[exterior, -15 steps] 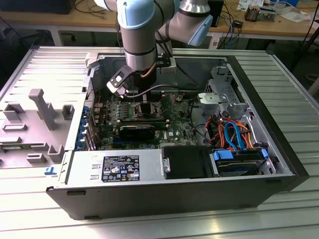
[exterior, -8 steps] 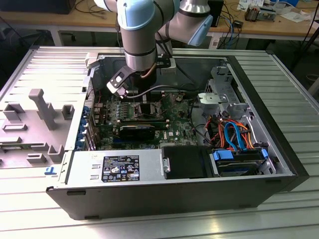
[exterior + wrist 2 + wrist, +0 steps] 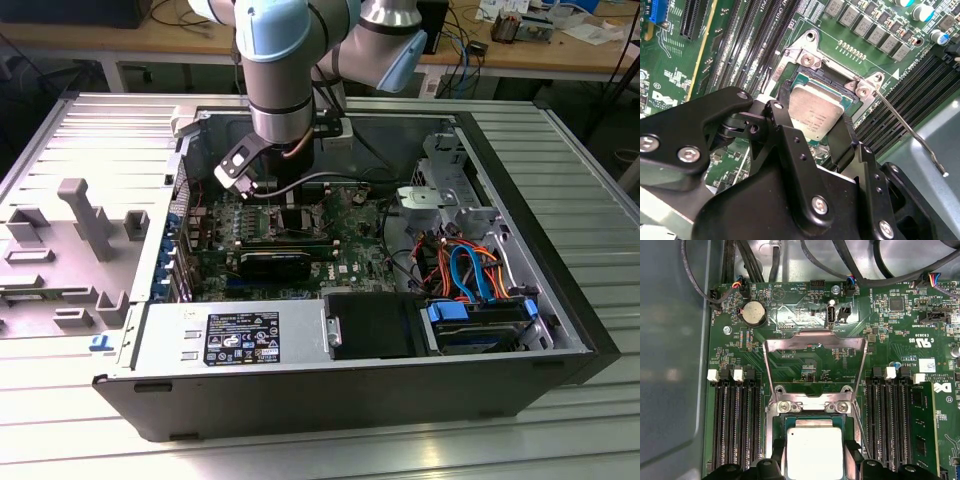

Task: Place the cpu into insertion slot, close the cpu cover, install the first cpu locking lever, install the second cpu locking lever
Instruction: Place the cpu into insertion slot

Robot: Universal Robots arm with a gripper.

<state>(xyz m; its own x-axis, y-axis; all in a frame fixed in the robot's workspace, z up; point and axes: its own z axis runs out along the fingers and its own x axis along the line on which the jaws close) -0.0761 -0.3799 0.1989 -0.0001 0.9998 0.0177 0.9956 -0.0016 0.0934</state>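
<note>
Gripper is about half open at the cpu, one finger per side. The chip sits over the insertion slot, just above center in the exterior view. The cpu cover is flipped open.

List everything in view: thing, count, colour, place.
Open dark metal computer case: one, black, on ribbed metal table.
Green motherboard: one, green, inside case.
Square dark metal-rimmed insertion slot: one, dark, on motherboard.
Flat square metal cpu: one, silver-grey, in insertion slot.
Thin metal cpu cover frame: one, silvery, raised open, hinged at slot.
Thin metal lever rod: one, silver, angled away beside slot.
Grey moulded fixture: one, grey, the exterior view's left of case.
Robot arm: one, grey and pale blue, above motherboard.
Black gripper: one, black, at the cpu.
</note>
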